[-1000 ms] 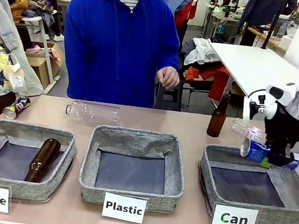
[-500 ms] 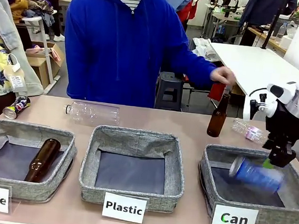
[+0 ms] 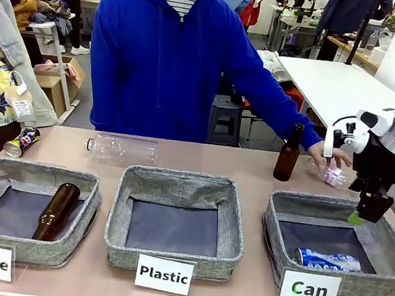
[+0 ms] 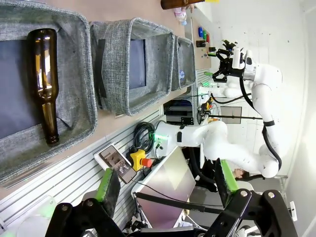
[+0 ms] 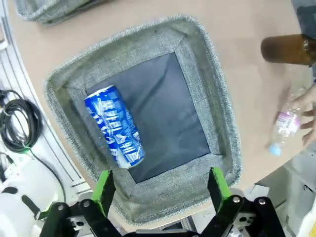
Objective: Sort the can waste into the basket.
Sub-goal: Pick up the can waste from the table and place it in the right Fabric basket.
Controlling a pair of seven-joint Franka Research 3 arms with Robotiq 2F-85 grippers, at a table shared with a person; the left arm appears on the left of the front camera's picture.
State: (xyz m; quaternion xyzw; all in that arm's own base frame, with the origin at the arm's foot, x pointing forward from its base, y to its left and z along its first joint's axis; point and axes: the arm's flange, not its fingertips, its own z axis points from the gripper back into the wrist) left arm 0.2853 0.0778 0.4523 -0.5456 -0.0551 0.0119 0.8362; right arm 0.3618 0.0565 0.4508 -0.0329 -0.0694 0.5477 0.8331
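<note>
the right gripper hangs with its jaws spread wide and nothing between them, just above the far right rim of the can basket. the blue can lies on its side below it, against the basket wall nearest the robot.

what could go wrong: a person's hand rests on a small clear bottle just beyond the gripper, with an upright brown bottle beside it. a careless swing outward could strike the hand or topple that bottle. the crushed can sits far to the gripper's left, behind the bottle basket, so a long reach from here risks brushing the basket rims. its dented shape may also slip between the pads. the left gripper, also open and empty, looks the better choice for it.

the can basket holds only the blue can. the plastic basket shows just its dark base. the bottle basket holds one brown bottle lying flat.
</note>
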